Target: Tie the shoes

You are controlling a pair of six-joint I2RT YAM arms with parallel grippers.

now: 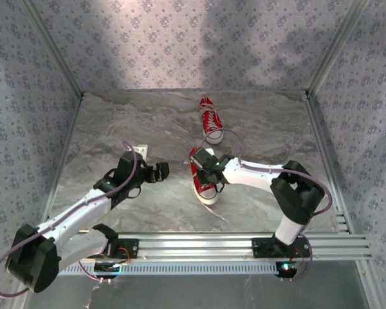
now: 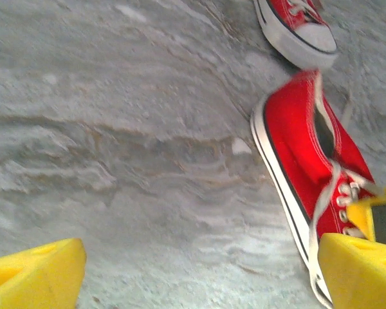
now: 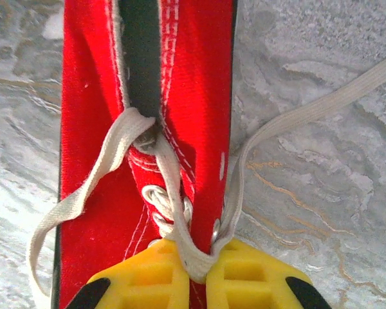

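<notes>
The near red canvas sneaker (image 3: 199, 96), white-soled and small, lies in the middle of the grey marbled worktop (image 1: 116, 129). The far red canvas sneaker (image 1: 211, 120) lies just behind it, toward the back wall. The right fingers (image 3: 257, 277) — yellow ribbed plastic — are pressed together on the flat white lace (image 3: 196, 261) just over the eyelets, pinching it where strands seem to cross. One strand runs loose across the worktop on the side away from the left arm. Another sags in a slack loop over the shoe's opposite flank. The left fingers (image 2: 32, 277) stand wide apart and hold nothing, hovering just beside the near sneaker.

The main risk, as I judge it, is the shoe itself. It looks light and nothing pins it down, so a pull on the lace may drag or tip it rather than draw the lace through. If both crossing strands are in the pinch, tension would tighten the lacing rather than free an end. The flat lace could also slip out of the smooth plastic. The loose strand lies beyond the right arm — reaching for it from the left invites a brush between the two arms.
</notes>
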